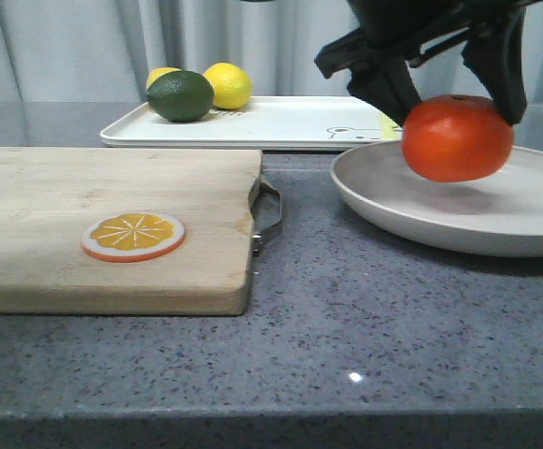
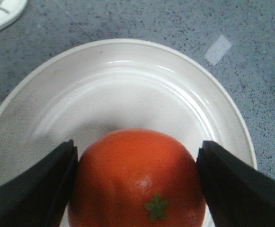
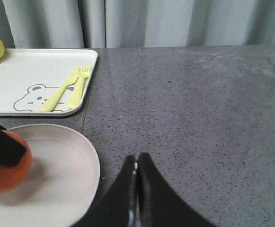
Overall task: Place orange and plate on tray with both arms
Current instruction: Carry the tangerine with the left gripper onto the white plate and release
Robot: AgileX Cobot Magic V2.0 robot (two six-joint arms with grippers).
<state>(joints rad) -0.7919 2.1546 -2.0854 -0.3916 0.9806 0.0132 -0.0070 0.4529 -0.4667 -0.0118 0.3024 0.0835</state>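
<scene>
Speckled grey worktop (image 1: 364, 346), wooden cutting board (image 1: 112, 224); only a lime and lemons on the white rectangular tray (image 1: 280, 126) so far.
Left claw (image 2: 137, 184) clamps the glossy orange (image 1: 457, 137) above the off-white plate (image 1: 411, 201); right claw (image 3: 136, 189) is closed, empty.

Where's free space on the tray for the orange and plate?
The tray is bare through its middle, between the lime and lemons at its left end and the bear drawing with yellow fork print at its right. The left claw holds the orange above the plate.
</scene>
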